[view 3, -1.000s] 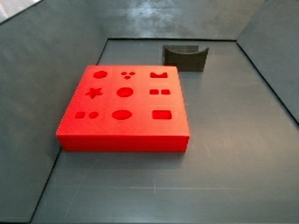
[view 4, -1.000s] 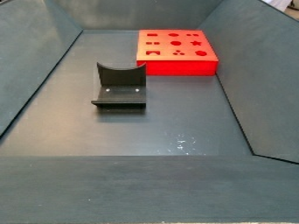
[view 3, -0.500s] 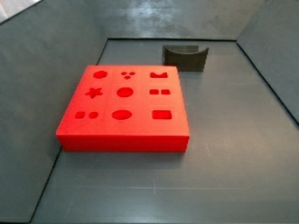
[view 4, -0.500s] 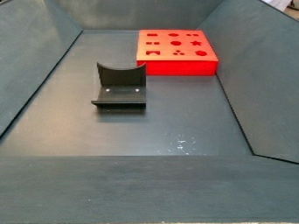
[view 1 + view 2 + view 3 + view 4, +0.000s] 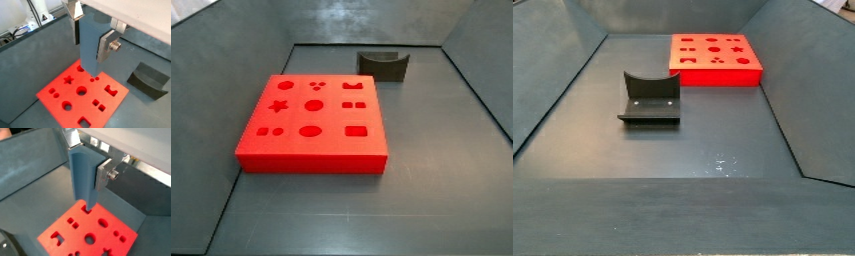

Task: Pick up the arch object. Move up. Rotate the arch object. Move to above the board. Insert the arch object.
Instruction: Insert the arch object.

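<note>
My gripper [image 5: 89,42] is shut on the arch object [image 5: 91,47], a slender grey-blue block held upright between the silver fingers; it also shows in a wrist view [image 5: 84,175] with the gripper [image 5: 87,173]. The block hangs high above the board [image 5: 73,97], a bright red-orange slab with star, circle and square holes, seen below it in both wrist views [image 5: 87,230]. In both side views the board lies on the floor [image 5: 311,120] [image 5: 715,58]; neither the gripper nor the arch object shows there.
The fixture, a dark bracket with a U-notch on a base plate, stands on the grey floor apart from the board [image 5: 384,63] [image 5: 649,97] [image 5: 148,80]. Sloped grey walls [image 5: 553,80] enclose the bin.
</note>
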